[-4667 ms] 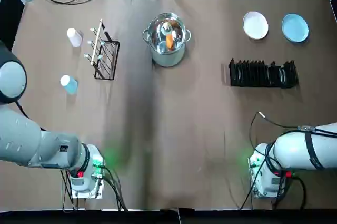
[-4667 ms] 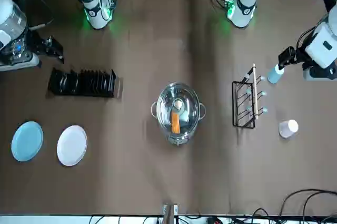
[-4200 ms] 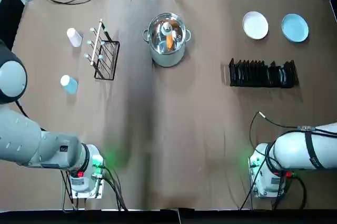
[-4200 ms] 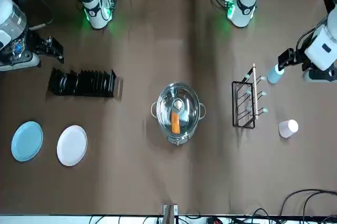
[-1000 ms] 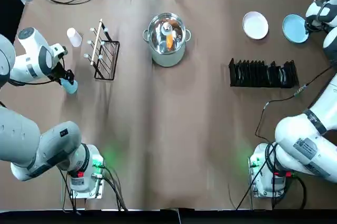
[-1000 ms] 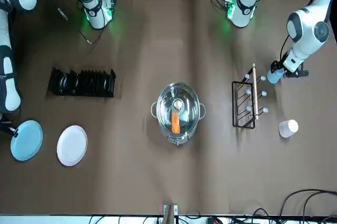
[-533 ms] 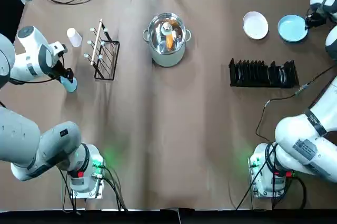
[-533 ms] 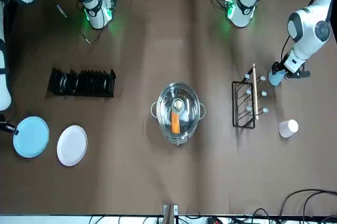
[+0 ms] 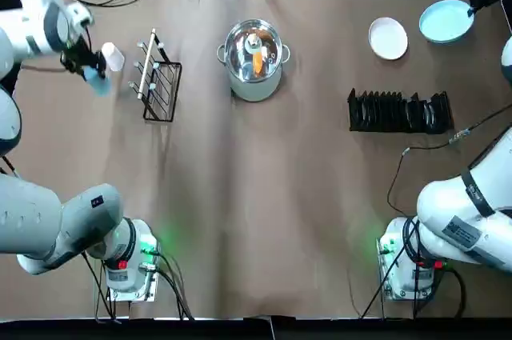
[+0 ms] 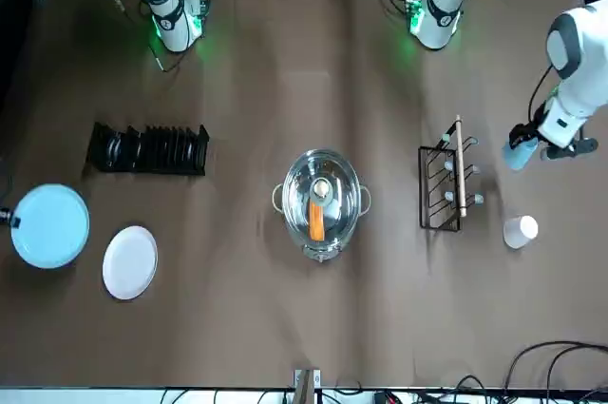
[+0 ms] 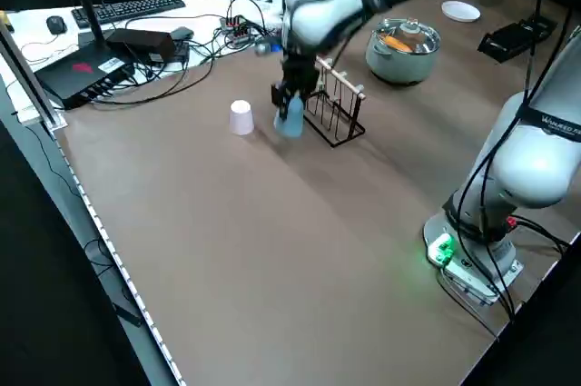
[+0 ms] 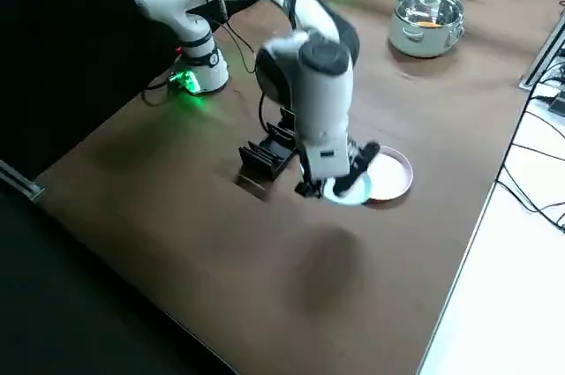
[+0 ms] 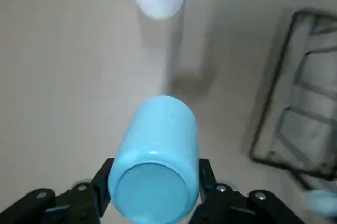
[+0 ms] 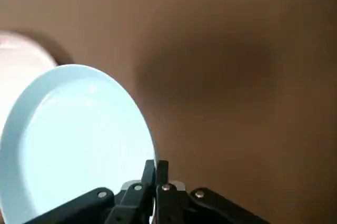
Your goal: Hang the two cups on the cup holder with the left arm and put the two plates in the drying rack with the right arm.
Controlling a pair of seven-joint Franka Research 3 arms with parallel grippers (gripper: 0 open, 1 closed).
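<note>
The left gripper [image 13: 152,195] clamps the light blue cup [image 13: 155,158] aloft at nine o'clock of the cup holder [image 9: 158,76], ready for a peg, while the right gripper [image 14: 155,179] pinches the light blue plate [image 14: 73,139] by its rim, raised at one o'clock of the drying rack [image 9: 398,111], so it can enter a slot.

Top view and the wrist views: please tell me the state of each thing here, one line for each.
Light blue cup: held in the left hand, lifted off the table.
White cup: standing upside down on the table, beside the cup holder.
Cup holder: standing, pegs bare.
Light blue plate: gripped at the rim by the right hand, lifted.
White plate: flat on the table.
Drying rack: holds no plate.
Steel pot: covered, food inside.
</note>
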